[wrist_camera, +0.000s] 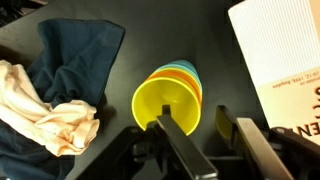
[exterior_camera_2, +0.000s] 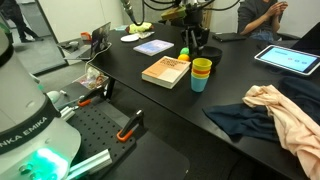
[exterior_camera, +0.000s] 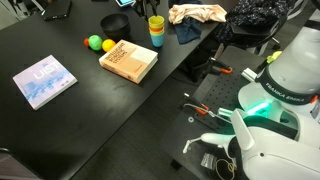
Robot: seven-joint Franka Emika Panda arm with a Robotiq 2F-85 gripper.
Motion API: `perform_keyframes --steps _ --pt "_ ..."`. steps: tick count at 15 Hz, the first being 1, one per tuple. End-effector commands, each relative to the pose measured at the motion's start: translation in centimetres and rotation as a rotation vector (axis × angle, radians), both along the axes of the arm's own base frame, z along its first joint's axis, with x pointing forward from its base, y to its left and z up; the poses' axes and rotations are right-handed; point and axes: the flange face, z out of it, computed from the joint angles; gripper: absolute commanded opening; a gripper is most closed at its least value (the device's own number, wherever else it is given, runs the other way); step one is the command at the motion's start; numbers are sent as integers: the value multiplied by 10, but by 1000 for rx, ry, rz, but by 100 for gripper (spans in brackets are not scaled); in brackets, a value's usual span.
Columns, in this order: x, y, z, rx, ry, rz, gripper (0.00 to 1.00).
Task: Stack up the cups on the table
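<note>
Beside the book (wrist_camera: pixel 280 70), the stacked cups (wrist_camera: pixel 168 100) stand below the gripper (wrist_camera: pixel 205 128), its fingers apart

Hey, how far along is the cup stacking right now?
Done: the cups sit nested in one stack on the table, yellow on top, beside the book. In hand: nothing; the gripper is open by the yellow rim. Left: no loose cup shows, so probably only backing away.
</note>
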Motion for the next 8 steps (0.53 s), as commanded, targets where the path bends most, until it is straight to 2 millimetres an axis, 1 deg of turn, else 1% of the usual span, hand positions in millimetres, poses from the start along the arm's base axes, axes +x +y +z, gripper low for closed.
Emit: perform_keyframes --steps 1,3,4,8 --pt "-3 6 8 -18 40 -17 82" --pt "-7 6 12 -14 73 -28 97" --pt "-9 7 16 -11 81 -28 100" --pt "-10 6 33 -4 70 -40 100"
